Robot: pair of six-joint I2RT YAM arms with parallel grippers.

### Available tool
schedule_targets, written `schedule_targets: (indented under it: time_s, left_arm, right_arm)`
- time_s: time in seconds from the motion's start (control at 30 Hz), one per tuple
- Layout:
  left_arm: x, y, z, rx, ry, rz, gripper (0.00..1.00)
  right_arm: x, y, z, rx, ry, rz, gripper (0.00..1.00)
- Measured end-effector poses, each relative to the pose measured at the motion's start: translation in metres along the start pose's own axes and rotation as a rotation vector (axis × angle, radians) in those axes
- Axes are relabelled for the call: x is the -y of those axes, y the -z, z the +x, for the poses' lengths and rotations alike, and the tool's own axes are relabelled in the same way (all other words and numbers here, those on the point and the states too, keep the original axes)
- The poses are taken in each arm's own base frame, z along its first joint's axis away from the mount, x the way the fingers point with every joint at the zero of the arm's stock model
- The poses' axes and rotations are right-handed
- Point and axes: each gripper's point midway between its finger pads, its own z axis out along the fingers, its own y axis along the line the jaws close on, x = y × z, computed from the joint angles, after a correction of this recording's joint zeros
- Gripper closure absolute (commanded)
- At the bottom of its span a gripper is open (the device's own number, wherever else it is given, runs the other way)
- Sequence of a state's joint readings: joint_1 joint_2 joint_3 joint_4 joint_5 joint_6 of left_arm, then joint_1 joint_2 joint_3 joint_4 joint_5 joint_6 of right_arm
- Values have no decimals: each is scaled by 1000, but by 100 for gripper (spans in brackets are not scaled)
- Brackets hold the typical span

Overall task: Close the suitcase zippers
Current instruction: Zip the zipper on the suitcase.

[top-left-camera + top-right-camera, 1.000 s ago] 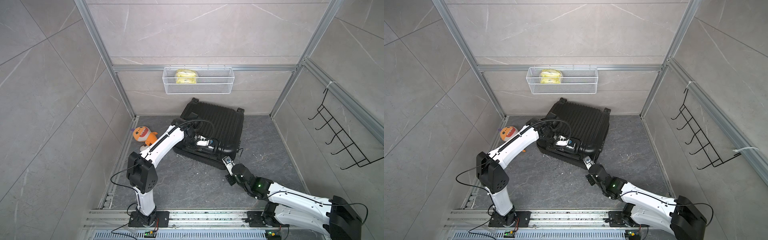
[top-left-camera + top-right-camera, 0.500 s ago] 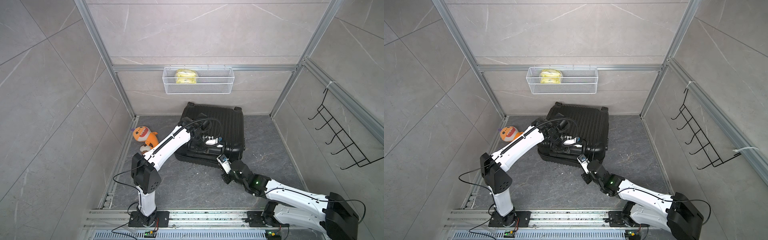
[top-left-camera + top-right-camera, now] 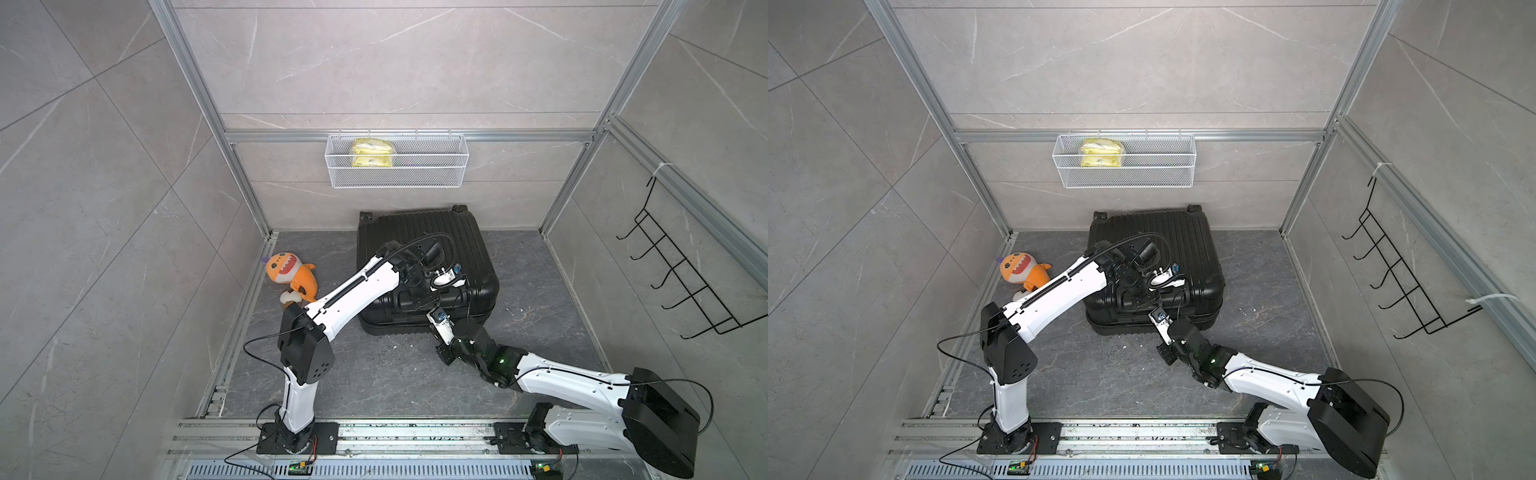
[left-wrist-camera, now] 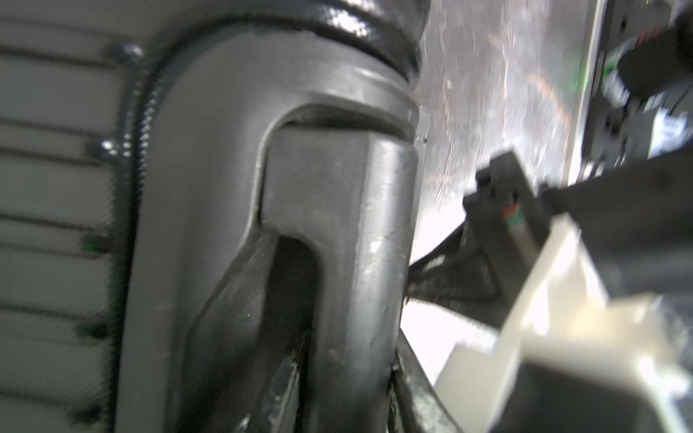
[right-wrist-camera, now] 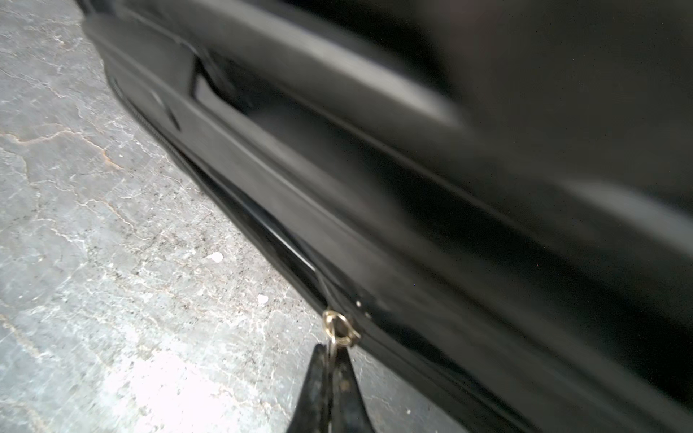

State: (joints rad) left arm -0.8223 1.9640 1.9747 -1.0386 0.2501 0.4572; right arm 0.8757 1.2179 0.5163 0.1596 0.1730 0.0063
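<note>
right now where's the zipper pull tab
In the right wrist view, the pull tab sits on the suitcase's near seam, pinched in the right claw.

Both top views look down from high above my end of the cell, facing the back wall [image 3: 395, 62]. They are nearly one picture, sharing the whole floor [image 3: 395, 374] and the suitcase [image 3: 395, 226]. The left wrist camera sits almost against the moulded handle [image 4: 337, 225] — so near it blurs, with floor beyond. The right wrist camera looks low along the suitcase's side seam, close to the zipper pull [image 5: 339, 328] — floor alongside.
</note>
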Motion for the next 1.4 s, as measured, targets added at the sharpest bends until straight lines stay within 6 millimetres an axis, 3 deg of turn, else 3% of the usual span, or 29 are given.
schedule_targets:
  time_s: [0.27, 0.53, 1.03, 1.4]
  left_arm:
    - [-11, -10, -34, 92, 245, 6, 100]
    - [-38, -23, -71, 199, 458, -32, 100]
    - [-73, -38, -91, 296, 725, -106, 100]
    - [-83, -43, -99, 319, 857, -92, 100]
  right_arm:
    - [-5, -7, -6, 30, 10, -1, 100]
    - [-31, -10, -7, 31, 50, -81, 100]
    - [-32, -15, -3, 12, 46, -52, 100]
    - [-23, -9, -2, 18, 27, -11, 100]
